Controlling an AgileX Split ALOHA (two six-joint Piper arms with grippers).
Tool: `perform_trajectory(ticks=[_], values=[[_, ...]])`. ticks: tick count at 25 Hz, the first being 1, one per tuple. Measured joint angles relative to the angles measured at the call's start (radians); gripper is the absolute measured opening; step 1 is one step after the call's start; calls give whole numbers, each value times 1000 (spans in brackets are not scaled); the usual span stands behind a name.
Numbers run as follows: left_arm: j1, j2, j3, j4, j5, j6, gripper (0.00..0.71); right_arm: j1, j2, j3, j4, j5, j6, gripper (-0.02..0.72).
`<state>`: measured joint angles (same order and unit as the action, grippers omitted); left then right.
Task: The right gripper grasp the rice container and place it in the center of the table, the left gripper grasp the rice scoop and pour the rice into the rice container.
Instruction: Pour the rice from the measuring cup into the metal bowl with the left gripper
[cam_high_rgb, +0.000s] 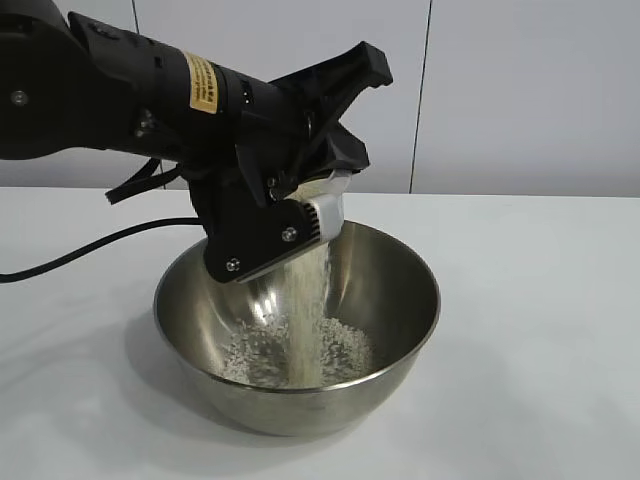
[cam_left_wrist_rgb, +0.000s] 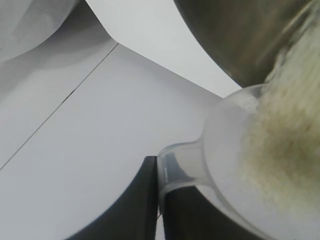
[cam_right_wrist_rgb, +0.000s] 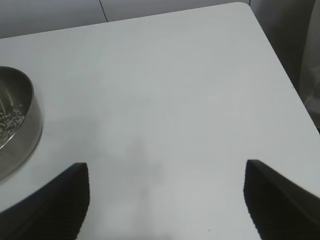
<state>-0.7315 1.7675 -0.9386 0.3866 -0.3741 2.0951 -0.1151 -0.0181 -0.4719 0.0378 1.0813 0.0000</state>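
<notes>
Above rice container (cam_high_rgb: 296, 330) left pincer (cam_high_rgb: 318, 205) clamps tipped rice scoop (cam_high_rgb: 326, 212); right pincer (cam_right_wrist_rgb: 167, 197) spread wide, apart

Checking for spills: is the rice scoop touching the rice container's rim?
Apart. The exterior view shows the rice scoop, held by the left gripper, tipped above the rice container; only rice bridges them.

The white table (cam_high_rgb: 540, 330) carries 1 steel rice container (cam_high_rgb: 300, 395); a black cable (cam_high_rgb: 90, 245) hangs from the left arm.
</notes>
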Motion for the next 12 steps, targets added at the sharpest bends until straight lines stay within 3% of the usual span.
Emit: perform_trajectory(ticks=[12], values=[[0,0,0,46,0,197,6,0,0,0,0,0,0,578]])
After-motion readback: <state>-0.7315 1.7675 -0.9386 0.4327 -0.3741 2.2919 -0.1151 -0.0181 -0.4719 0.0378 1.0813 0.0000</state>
